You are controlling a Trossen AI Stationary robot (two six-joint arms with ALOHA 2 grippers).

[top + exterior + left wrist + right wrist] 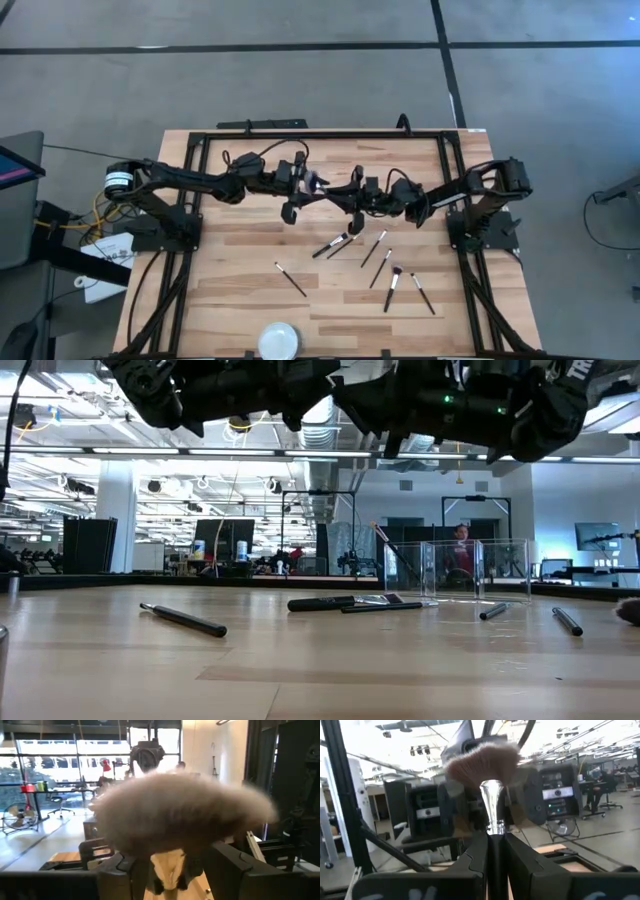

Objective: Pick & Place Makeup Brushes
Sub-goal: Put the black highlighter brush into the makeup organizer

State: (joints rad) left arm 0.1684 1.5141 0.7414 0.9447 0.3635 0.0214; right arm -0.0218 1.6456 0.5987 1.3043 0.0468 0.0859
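Note:
A makeup brush with a wide fluffy brownish head point(180, 810) and a silver ferrule is held above the table's middle, between my two grippers. My right gripper point(495, 840) is shut on it, coming from the table's right point(338, 190). My left gripper point(175, 870) comes from the left point(305, 185). It is open, a finger on either side of the ferrule. Several slender dark makeup brushes point(380, 268) lie flat on the wooden table nearer the front, among them one point(291, 279) left of the others. My right gripper pinches the brush at the lower end of its silver ferrule point(495, 822) between the two fingers. The fingers come about level from the table's right side. The brush sticks out past the fingertips in line with them, lifted clear of the table, its fluffy head point(482, 760) toward my left gripper.
A round white dish point(278, 340) sits at the table's near edge. A clear plastic holder point(455, 570) stands farther back in the low view. A dark frame point(300, 135) borders the table. Bare wood lies at the table's front left.

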